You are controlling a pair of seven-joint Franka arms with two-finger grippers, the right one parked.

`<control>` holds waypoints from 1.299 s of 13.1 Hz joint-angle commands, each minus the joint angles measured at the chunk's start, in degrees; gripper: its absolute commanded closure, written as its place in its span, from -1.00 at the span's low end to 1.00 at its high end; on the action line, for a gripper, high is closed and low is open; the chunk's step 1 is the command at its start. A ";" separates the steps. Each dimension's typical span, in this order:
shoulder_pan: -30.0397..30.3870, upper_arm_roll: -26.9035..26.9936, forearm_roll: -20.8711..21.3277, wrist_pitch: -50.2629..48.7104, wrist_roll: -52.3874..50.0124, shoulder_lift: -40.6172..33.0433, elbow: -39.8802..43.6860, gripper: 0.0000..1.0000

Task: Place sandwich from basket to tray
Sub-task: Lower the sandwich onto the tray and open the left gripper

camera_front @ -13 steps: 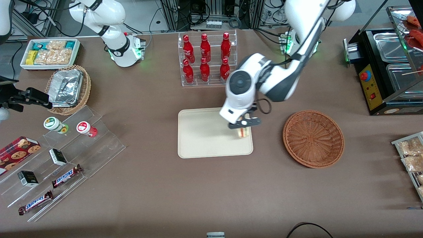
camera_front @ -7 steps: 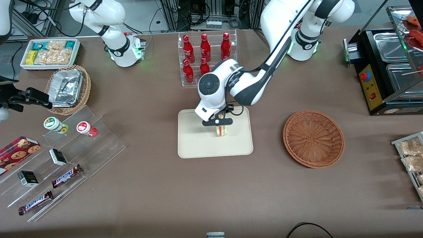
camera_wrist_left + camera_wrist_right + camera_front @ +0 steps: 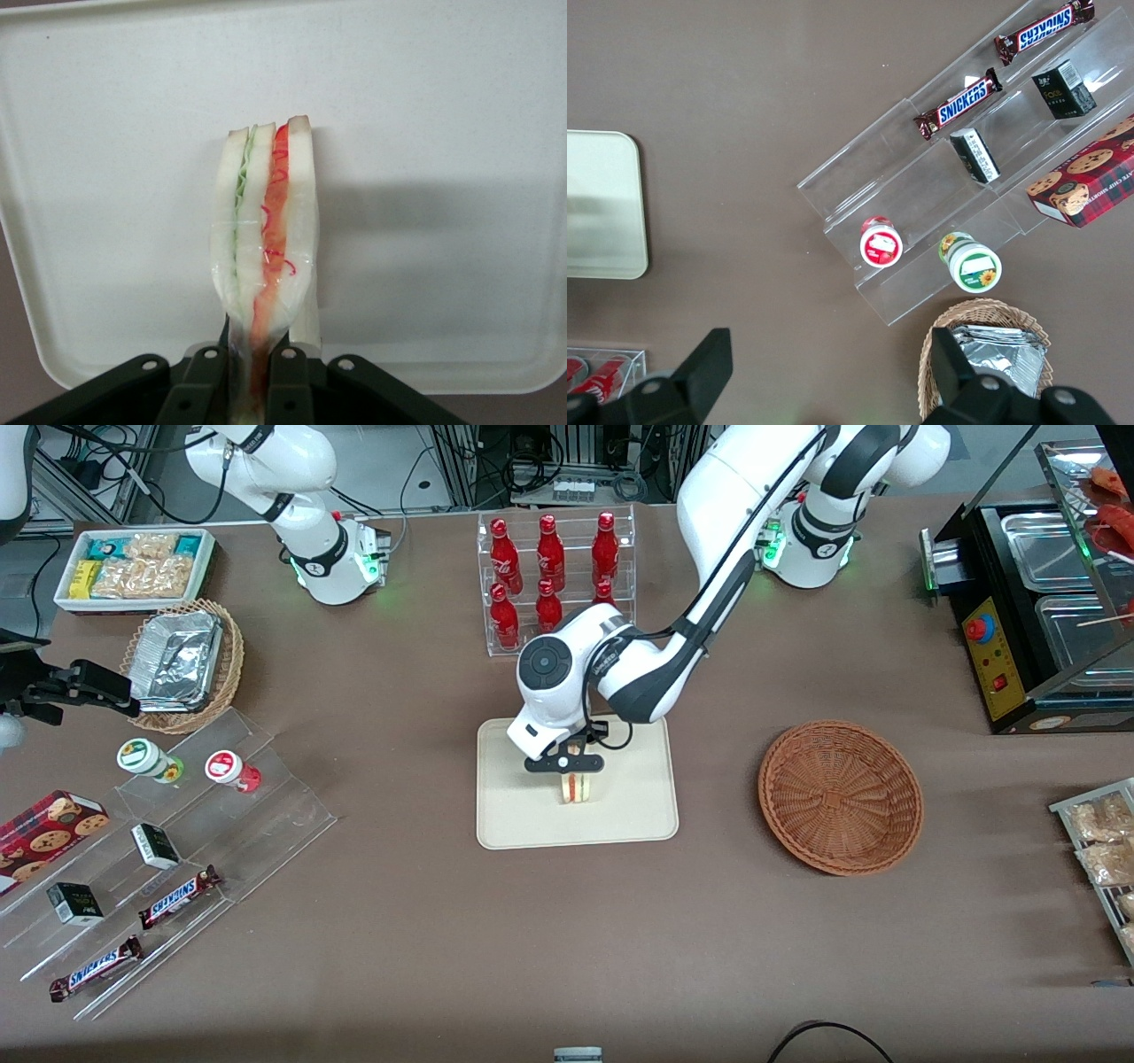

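Jaws nearly shut, pinching the lower end of the sandwich (image 3: pixel 264 232) between the two dark fingers (image 3: pixel 202 382), one pressed against each bread face. Gripper (image 3: pixel 567 765) low over the tray (image 3: pixel 514 806), pointing down from the white left arm (image 3: pixel 620 669). Sandwich held with cut edge up toward the wrist camera: green layer on one side, red and orange on the other, white bread between and outside, clear wrap across the middle. Wedge above the middle of the tray, shadow cast on the cream surface just beside it; contact with the tray surface impossible to judge. Tray rim (image 3: pixel 27 292) curving round a corner, brown tablecloth showing past it.

Nearest the front camera, brown table (image 3: pixel 532 957). Farther from that camera, tray with sandwich (image 3: pixel 576 788) and gripper over it. Beside the tray, toward the working arm's end of the table and well apart, round reddish-brown basket (image 3: pixel 840 797), nothing in it. Farther still from the camera than the tray, clear rack of red bottles (image 3: pixel 554 584), partly hidden by the arm's elbow.
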 commanded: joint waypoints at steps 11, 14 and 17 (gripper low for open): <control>-0.84 1.19 1.58 1.04 -0.98 3.47 5.06 -0.98; -0.31 1.19 1.49 -1.85 -2.56 1.45 5.06 -0.98; 1.88 1.19 0.70 -6.07 -4.68 -3.46 4.62 -0.98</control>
